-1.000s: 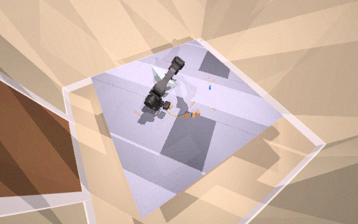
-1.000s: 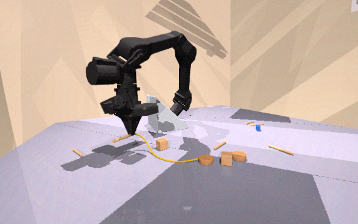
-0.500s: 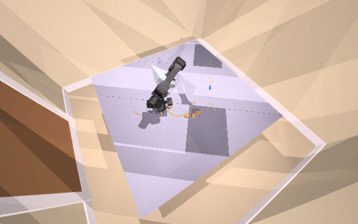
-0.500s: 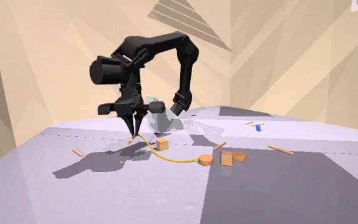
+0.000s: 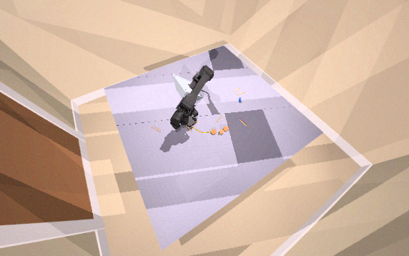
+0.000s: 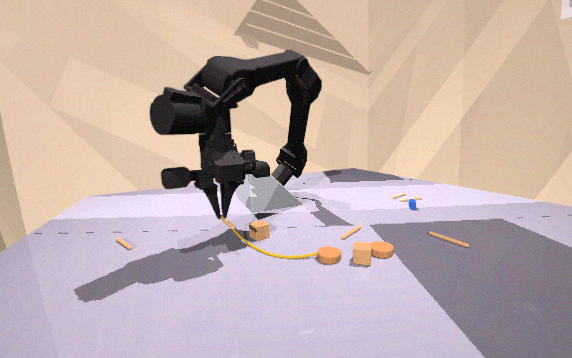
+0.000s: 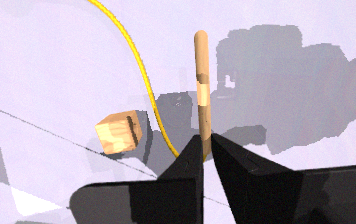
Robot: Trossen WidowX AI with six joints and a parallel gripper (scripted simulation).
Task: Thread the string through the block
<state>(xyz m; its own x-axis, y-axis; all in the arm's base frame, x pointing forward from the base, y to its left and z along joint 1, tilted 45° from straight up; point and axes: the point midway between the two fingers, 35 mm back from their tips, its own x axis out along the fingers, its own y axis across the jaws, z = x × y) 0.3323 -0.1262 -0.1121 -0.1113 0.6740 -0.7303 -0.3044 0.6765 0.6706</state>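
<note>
My gripper [image 6: 221,214] [image 7: 205,140] [image 5: 186,125] is shut on the thin wooden stick [image 7: 202,75] [image 6: 228,223], gripping it near the end where the string joins. The stick juts out past the fingertips, low over the table. The yellow string [image 6: 280,255] [image 7: 135,55] [image 5: 201,131] curves from it to the round wooden button [image 6: 329,255] [image 5: 213,131]. The small wooden block [image 6: 259,230] [image 7: 117,132] with a dark hole in its side sits on the table just right of the fingertips, a short way from the stick.
A second wooden block [image 6: 362,253] and a loose disc [image 6: 382,249] lie right of the button. Loose sticks [image 6: 123,243] [image 6: 351,232] [image 6: 448,239] are scattered about. A small blue object [image 6: 412,203] lies far right. A pale translucent wedge [image 6: 265,195] stands behind the gripper.
</note>
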